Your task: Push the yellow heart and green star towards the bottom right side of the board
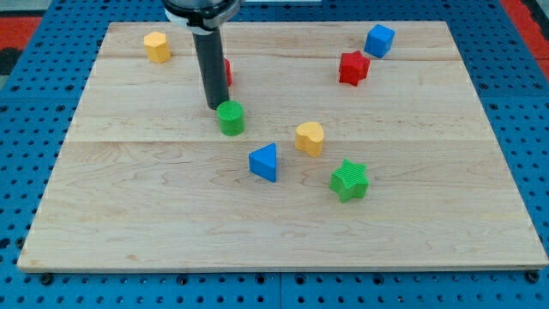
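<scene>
The yellow heart (310, 137) lies near the board's middle. The green star (349, 180) lies just below and to the right of it. My tip (214, 106) stands at the upper left of both, touching or nearly touching the upper left side of a green cylinder (231, 118). The tip is well apart from the heart and the star.
A blue triangle (265, 162) lies left of the heart. A red block (226, 72) is partly hidden behind the rod. A yellow block (157, 46) sits at the top left. A red star (352, 68) and a blue cube (379, 40) sit at the top right. The wooden board (129, 215) rests on a blue pegboard.
</scene>
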`<state>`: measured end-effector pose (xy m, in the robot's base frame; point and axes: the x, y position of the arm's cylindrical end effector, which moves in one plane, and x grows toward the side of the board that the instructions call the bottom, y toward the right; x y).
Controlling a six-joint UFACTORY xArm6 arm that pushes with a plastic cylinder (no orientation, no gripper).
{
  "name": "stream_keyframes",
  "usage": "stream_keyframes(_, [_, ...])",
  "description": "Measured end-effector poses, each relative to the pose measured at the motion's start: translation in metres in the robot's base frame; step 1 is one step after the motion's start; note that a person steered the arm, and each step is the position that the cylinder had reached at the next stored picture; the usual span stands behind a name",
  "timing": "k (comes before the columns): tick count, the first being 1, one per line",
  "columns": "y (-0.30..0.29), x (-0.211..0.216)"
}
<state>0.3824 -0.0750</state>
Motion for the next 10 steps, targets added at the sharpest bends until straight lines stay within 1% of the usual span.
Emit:
stream_keyframes(1, [0.052, 0.001])
stream_keyframes(2, [0.093, 0.033])
stream_keyframes(3, [0.12, 0.051])
stream_keyframes(4, [0.116, 0.078])
stream_keyframes(5, [0.128, 0.112])
stream_keyframes(6, [0.165, 0.13])
stream_keyframes(7, [0.213, 0.14])
stream_keyframes(8, [0.186, 0.143])
stream_keyframes(9, [0.209, 0.157])
stream_keyframes(10, [0.246, 0.172])
